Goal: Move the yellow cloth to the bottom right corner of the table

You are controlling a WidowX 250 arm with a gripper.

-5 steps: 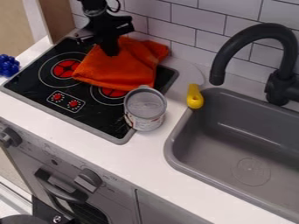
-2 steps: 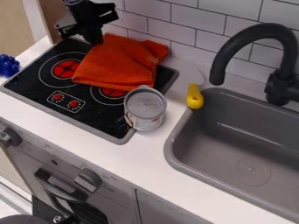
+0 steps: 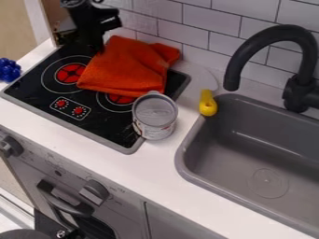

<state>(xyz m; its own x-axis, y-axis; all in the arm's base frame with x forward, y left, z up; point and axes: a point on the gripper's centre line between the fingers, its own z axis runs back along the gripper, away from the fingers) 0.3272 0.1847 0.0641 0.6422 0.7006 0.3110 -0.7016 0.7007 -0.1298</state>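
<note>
Room to pass along the white counter (image 3: 152,173), in front of the stove (image 3: 93,133) and the sink (image 3: 215,147). In the way: a can (image 3: 154,119) at the stove's side, a yellow handle (image 3: 207,103) by the sink, a big black tap (image 3: 283,32), a wall (image 3: 209,23) behind.

I'm seeing a can (image 3: 155,117) standing mid-frame, a yellow handle (image 3: 207,105) lying to its right, a faucet (image 3: 280,32) arching upper right, a knobbly blue object (image 3: 9,70) sitting upper left.

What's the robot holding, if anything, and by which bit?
I can't tell: the tool is by the upper-left edge of the orange cloth, any grip unclear.
</note>
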